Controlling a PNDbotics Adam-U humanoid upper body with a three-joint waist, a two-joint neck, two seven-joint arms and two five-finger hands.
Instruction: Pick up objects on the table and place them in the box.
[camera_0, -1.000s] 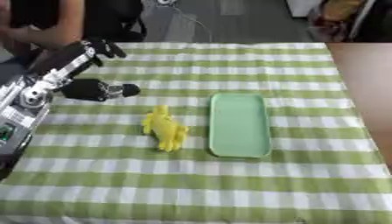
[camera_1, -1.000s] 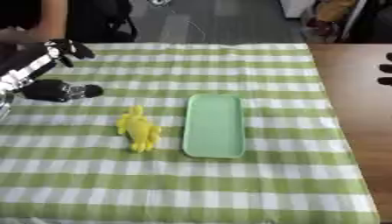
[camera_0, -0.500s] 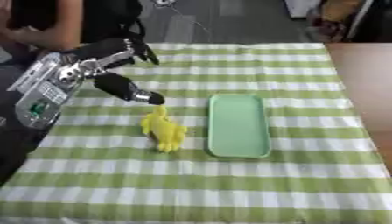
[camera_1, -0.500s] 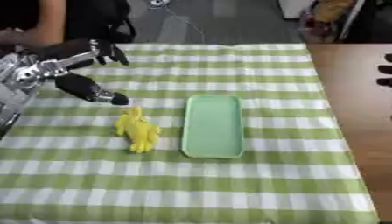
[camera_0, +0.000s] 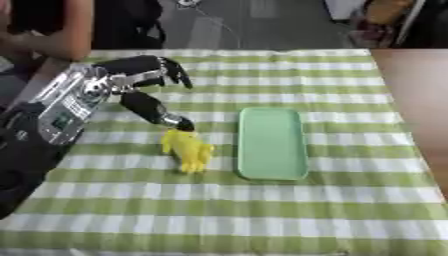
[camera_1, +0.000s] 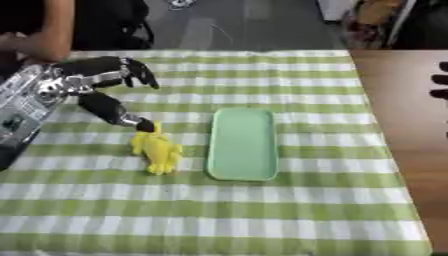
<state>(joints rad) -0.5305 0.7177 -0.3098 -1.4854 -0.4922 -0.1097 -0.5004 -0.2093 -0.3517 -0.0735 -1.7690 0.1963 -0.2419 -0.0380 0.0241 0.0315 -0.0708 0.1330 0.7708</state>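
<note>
A yellow toy (camera_0: 187, 149) lies on the green checked tablecloth, just left of a flat pale green tray (camera_0: 272, 142). My left hand (camera_0: 140, 82) hovers over the toy's upper end with its fingers spread toward the upper right and its thumb tip (camera_0: 182, 123) reaching down to the toy's top. Nothing is held in that hand. Only dark fingertips of my right hand (camera_1: 439, 86) show at the right edge of the right eye view, off the cloth's side.
The cloth's right edge runs along a brown wooden tabletop (camera_0: 420, 100). A person's arm (camera_0: 61, 30) shows at the far left corner, off the cloth. Checked cloth (camera_0: 227, 215) spreads in front of the toy and tray.
My left hand has swung from the far left edge toward the middle and lowered, so its thumb now reaches the yellow toy's top. The toy and tray have not moved.
</note>
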